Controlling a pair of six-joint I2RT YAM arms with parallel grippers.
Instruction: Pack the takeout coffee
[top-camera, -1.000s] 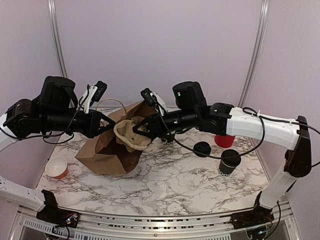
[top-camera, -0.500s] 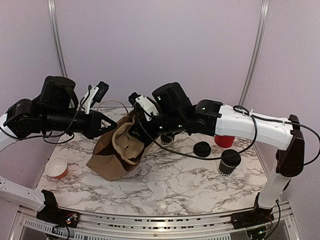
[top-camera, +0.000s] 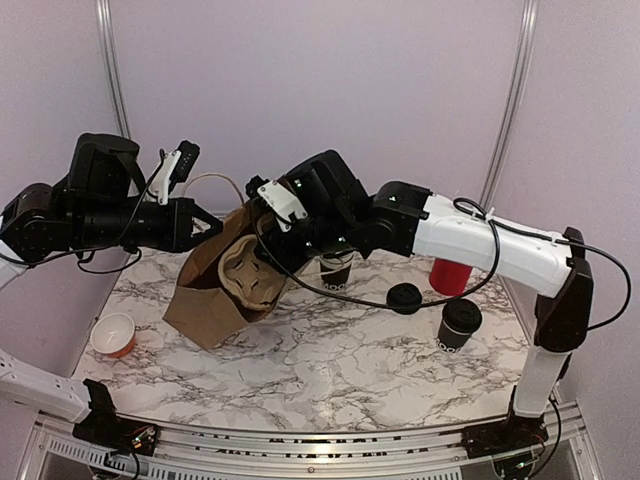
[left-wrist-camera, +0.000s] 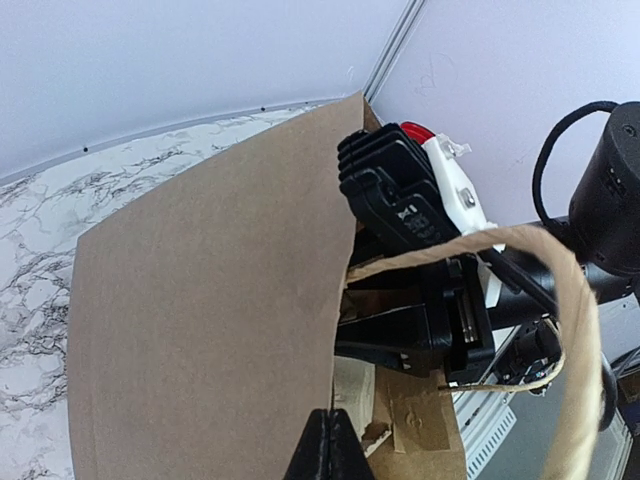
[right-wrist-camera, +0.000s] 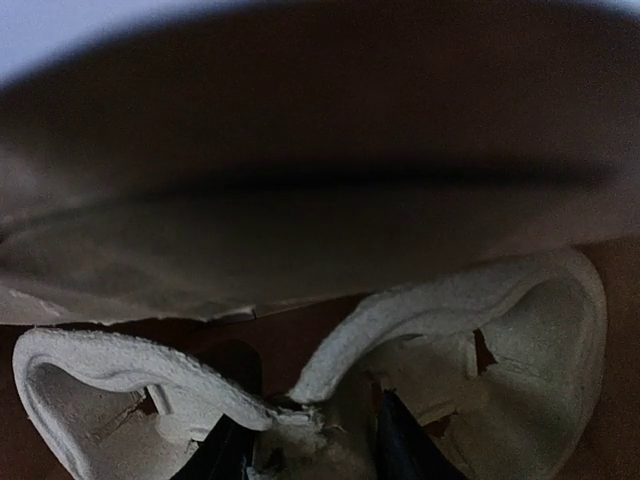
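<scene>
Seen from above, a marble-patterned table (top-camera: 340, 365) with my two arms reaching over it. My left gripper (left-wrist-camera: 325, 448) is closed tight, pinching the upper edge of a brown paper bag (top-camera: 205, 290) that stands open at about 10 o'clock on the table. The bag's twine handle (left-wrist-camera: 565, 300) loops past that wrist camera.

My right gripper (right-wrist-camera: 312, 448) reaches into the bag's mouth from 3 o'clock. Its jaws are partly closed around the middle ridge of a pale moulded-pulp cup carrier (right-wrist-camera: 470, 320), one fingertip (right-wrist-camera: 228, 452) on each side. The carrier sits tilted inside the bag, its cup wells unfilled.

The takeout coffee (top-camera: 459, 325), a black cup with a black lid, stands upright on the table at about 3 o'clock, well apart from the bag and from both grippers. A loose black lid (top-camera: 404, 297) lies near it at its 10 o'clock, and a red cup (top-camera: 449, 275) stands at its 12 o'clock. A lidless black cup stands just beside the bag, under my right arm. A small orange cup (top-camera: 113, 334) sits at 9 o'clock.
</scene>
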